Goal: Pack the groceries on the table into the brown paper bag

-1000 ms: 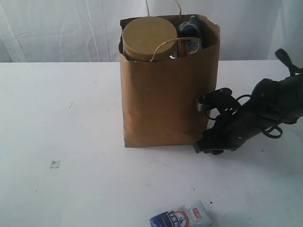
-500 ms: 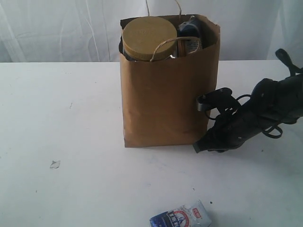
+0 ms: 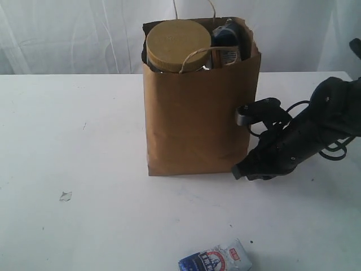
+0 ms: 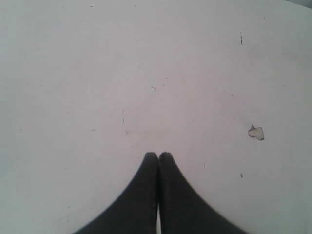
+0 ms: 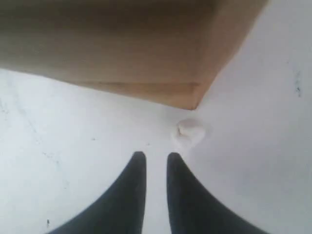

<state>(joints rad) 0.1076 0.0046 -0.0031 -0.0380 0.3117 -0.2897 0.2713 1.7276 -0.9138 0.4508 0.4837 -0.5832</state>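
The brown paper bag (image 3: pixel 197 118) stands upright at the middle back of the table (image 3: pixel 84 141). A clear jar with a tan lid (image 3: pixel 177 46) and a blue-white pack (image 3: pixel 225 45) show at its top. A small blue-white packet (image 3: pixel 217 261) lies at the table's front edge. My right gripper (image 3: pixel 237 171) sits low at the bag's right bottom corner. In the right wrist view that gripper (image 5: pixel 156 156) has a narrow gap with nothing in it, just short of the bag's corner (image 5: pixel 195 100). My left gripper (image 4: pixel 158 156) is shut over bare table and does not show in the exterior view.
A small white bit (image 5: pixel 189 131) lies on the table just beyond the right fingertips, by the bag's corner. A white chip (image 3: pixel 65 196) rests on the left part of the table, also seen near the left gripper as a chip (image 4: pixel 256 132). White curtains hang behind.
The right jaws have narrowed from wider apart. The right arm has shifted slightly to the right beside the bag. The left gripper has stayed shut.
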